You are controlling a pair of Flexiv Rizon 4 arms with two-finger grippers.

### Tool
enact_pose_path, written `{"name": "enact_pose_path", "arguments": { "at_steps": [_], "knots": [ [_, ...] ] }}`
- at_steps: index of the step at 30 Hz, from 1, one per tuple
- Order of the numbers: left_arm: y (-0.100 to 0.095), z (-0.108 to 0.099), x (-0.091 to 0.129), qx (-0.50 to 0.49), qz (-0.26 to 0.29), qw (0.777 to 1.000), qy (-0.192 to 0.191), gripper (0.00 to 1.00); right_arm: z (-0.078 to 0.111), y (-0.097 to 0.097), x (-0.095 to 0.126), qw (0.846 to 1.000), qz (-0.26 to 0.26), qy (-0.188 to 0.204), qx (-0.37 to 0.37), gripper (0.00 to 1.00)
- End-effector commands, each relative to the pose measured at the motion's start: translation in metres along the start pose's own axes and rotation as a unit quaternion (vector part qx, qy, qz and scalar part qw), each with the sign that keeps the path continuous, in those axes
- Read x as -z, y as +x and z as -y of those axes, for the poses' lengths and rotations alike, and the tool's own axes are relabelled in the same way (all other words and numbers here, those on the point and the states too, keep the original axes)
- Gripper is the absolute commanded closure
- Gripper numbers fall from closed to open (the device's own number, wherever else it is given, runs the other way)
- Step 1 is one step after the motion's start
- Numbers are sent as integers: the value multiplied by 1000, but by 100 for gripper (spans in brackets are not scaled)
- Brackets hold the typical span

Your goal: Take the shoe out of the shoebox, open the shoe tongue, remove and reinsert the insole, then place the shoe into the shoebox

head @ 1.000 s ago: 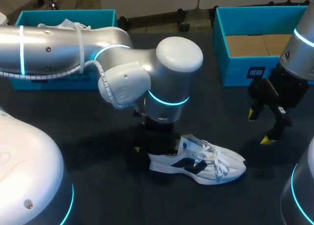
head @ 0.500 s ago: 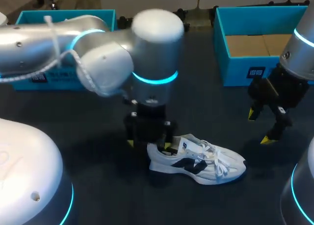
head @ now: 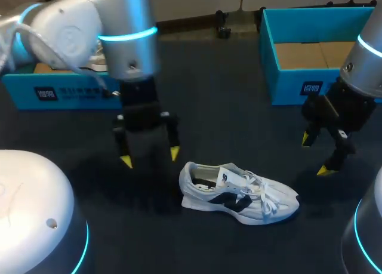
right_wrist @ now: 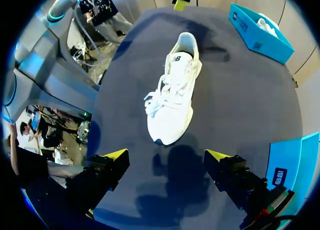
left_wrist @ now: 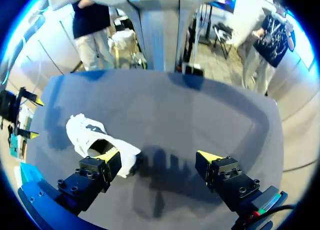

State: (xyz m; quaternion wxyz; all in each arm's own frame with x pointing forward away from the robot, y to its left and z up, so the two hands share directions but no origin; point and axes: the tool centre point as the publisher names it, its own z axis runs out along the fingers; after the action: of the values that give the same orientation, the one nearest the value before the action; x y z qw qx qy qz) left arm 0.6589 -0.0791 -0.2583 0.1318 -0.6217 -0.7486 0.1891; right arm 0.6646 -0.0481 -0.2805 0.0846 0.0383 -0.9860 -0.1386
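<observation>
Left shoebox mostly behind left arm, right shoebox corner behind right arm

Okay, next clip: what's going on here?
The white shoe is out of its box and sits on the table, and neither arm holds it. The left end effector hangs open above the table just off the heel. The right end effector hangs open beyond the toe end, in front of the empty blue shoebox. Nothing is gripped at this moment.
</observation>
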Motion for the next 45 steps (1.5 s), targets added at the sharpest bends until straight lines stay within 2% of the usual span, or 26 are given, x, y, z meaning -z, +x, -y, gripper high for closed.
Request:
{"name": "enact_pose_path", "arguments": {
  "at_steps": [1, 2, 17, 18, 20, 22, 26, 28, 31, 32, 34, 38, 45],
  "knots": [
    [35, -2, -3, 14, 145, 986, 83, 0, 0, 0, -1, 1000, 0, 1, 0, 0],
    [38, -1, -4, 9, 143, 985, 92, 0, 0, 0, -1, 1000, 0, 1, 0, 0],
    [38, -1, -4, 9, 143, 985, 92, 0, 0, 0, -1, 1000, 0, 1, 0, 0],
    [39, -2, -5, 37, 167, 978, 116, 0, 0, 0, -1, 1000, 0, 1, 0, 0],
    [43, -3, -5, 56, 183, 970, 146, 0, 0, 0, -1, 1000, 0, 1, 0, 0],
    [47, -6, -3, 104, 222, 952, 183, 0, 0, 0, -1, 1000, 0, 1, 0, 0],
    [53, -16, 0, 181, 291, 917, 206, 0, 0, 0, -1, 1000, 0, 1, 0, 0],
    [56, -24, 1, 229, 336, 883, 233, 0, 0, 0, -1, 1000, 0, 1, 0, 0],
    [62, -31, -2, 260, 375, 853, 254, 0, 0, 0, -1, 1000, 0, 1, 0, 0],
    [63, -34, -5, 272, 396, 835, 267, 0, 0, 0, -1, 1000, 0, 1, 0, 0],
    [62, -37, -10, 289, 400, 822, 286, 0, 0, 0, -1, 1000, 0, 1, 0, 0],
    [60, -42, -23, 336, 432, 775, 317, 0, 0, 0, -1, 1000, 0, 1, 0, 0],
    [59, -45, -31, 404, 445, 723, 341, 0, 0, 0, -1, 1000, 0, 1, 0, 0]
  ]
}}
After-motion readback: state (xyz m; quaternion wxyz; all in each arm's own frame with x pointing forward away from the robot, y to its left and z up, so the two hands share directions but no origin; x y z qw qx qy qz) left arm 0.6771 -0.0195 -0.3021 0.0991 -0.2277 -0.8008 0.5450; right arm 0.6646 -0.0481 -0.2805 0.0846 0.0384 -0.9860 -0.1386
